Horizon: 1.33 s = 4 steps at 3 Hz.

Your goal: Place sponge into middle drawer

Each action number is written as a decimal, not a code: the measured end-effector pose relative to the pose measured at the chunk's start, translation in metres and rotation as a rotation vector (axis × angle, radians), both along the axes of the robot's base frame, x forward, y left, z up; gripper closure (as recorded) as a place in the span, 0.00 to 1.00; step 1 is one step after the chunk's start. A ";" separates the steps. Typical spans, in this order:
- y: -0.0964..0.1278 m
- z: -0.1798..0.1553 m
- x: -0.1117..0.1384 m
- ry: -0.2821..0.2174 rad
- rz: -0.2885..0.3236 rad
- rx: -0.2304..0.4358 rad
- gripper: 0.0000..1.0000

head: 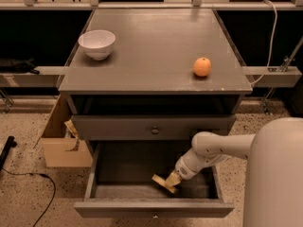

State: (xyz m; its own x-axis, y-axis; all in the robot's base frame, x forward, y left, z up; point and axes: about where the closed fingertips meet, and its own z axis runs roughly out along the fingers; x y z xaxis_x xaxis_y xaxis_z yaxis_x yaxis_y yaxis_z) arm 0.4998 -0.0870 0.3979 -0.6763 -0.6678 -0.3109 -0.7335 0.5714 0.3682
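Observation:
The sponge [162,182], yellow foam with a dark face, hangs tilted at the tip of my gripper [171,179]. The gripper is shut on it and reaches down from the right into the open middle drawer [151,208]. This is a deep grey box pulled out at the bottom of the cabinet. The sponge is low over the drawer's grey floor [120,191], right of its middle and near the front wall. I cannot tell whether it touches the floor.
A closed grey drawer front with a knob [154,129] sits just above my arm. On the cabinet top stand a white bowl [97,43] and an orange fruit [202,66]. A cardboard box [61,148] and a black cable [33,186] are on the floor at left.

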 end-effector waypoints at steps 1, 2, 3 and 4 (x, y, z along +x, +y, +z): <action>0.000 0.000 0.000 0.000 0.000 0.000 0.81; 0.000 0.000 0.000 0.000 0.000 0.000 0.57; 0.000 0.000 0.000 0.000 0.000 0.000 0.28; 0.000 0.000 0.000 0.000 0.000 0.000 0.05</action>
